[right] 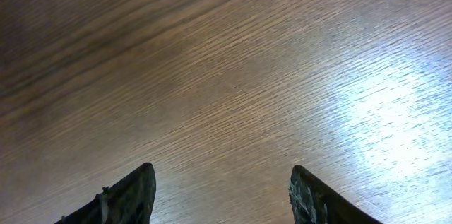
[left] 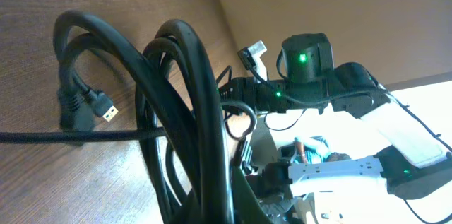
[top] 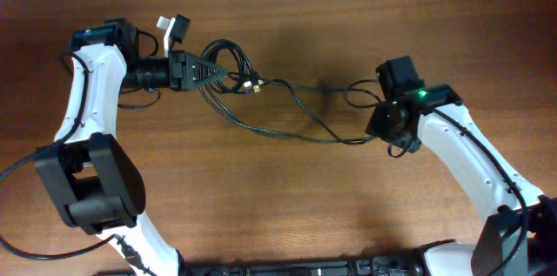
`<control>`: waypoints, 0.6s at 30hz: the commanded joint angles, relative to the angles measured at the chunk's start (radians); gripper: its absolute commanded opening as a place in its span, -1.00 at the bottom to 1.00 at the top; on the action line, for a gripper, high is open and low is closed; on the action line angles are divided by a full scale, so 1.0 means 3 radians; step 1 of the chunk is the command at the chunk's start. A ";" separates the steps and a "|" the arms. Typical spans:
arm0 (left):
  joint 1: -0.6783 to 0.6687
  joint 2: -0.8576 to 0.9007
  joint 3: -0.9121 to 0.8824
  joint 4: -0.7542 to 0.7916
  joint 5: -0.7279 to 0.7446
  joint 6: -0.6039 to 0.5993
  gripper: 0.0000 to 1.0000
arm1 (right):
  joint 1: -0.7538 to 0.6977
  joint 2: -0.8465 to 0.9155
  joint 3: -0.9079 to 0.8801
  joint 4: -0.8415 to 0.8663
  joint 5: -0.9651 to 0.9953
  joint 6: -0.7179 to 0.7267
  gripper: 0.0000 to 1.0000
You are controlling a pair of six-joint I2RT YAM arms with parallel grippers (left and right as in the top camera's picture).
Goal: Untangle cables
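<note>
Grained brown wooden table (right: pixel 226 75) under glossy, looped black cables (left: pixel 201 104)

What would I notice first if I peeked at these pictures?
A big tangle of black cables sits near the top left of the wooden table, pinched by the robot's left hand. Several thin cords trail from it to the right across the wood, while the right hand hangs open with only wood beneath it. Up close, a little metal plug pokes out of the loops.
</note>
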 commanded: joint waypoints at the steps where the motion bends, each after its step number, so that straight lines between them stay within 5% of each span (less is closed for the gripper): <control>1: 0.0036 -0.0033 0.0037 0.0031 -0.0056 0.0019 -1.00 | -0.0411 0.0023 -0.0034 -0.0116 0.0247 -0.0097 0.22; 5: 0.0037 -0.0033 0.0037 0.0108 -0.0310 0.0018 -1.00 | -0.1294 0.0023 -0.0034 -0.0251 0.0252 -0.0507 0.33; 8: 0.0031 -0.0033 0.0037 0.0136 -0.0300 0.0018 -1.00 | -0.1506 0.0023 -0.0034 -0.0261 0.0231 -0.0619 0.38; 10: 0.0031 -0.0033 0.0037 0.0142 -0.0300 0.0018 -1.00 | -0.1514 0.0023 -0.0034 -0.0248 0.0121 -0.0647 0.74; 13: -0.0079 -0.0033 0.0037 0.0248 -0.0177 0.0019 -1.00 | -0.1508 0.0019 -0.0034 -0.0220 -0.1675 -0.1881 0.75; 18: -0.0795 -0.0033 0.0037 0.0671 -0.0566 0.0042 -1.00 | -0.1492 0.0004 -0.0034 -0.0083 -0.3491 -0.3010 0.75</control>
